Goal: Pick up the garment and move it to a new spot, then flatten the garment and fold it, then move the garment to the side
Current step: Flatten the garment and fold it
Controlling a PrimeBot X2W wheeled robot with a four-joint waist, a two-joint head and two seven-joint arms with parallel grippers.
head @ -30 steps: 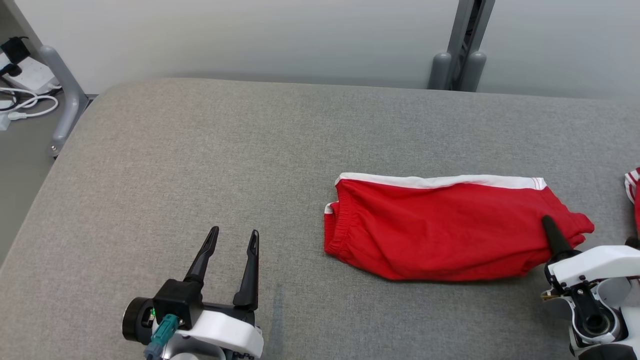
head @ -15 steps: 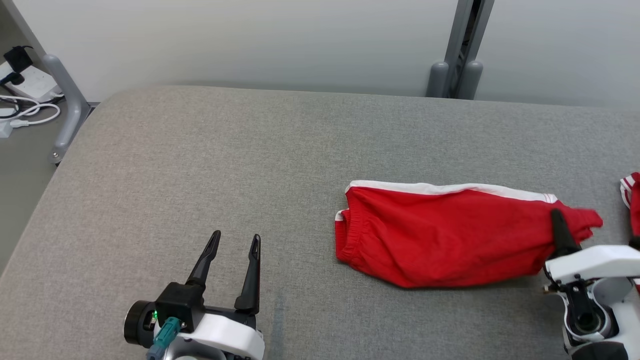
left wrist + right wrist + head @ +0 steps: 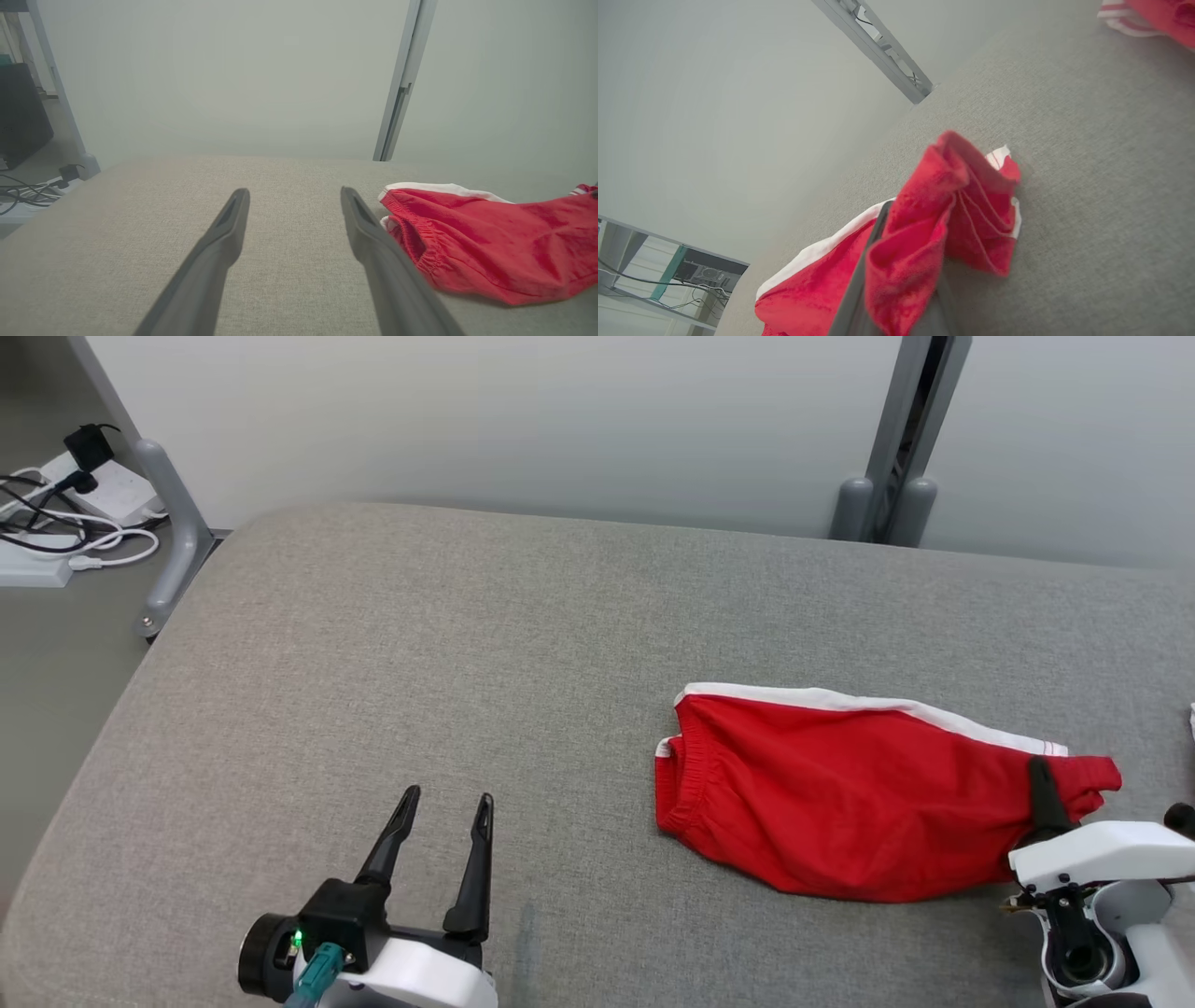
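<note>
One small pinch carries everything: the right end effector (image 3: 1038, 784) clamps a corner of the red garment (image 3: 840, 793), so dragging may pull it free. The left end effector (image 3: 448, 795), spread, hovers left of the garment.

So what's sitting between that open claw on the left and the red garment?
Nothing: bare grey cushion runs from the left gripper to the red garment, seen in the head view.
</note>
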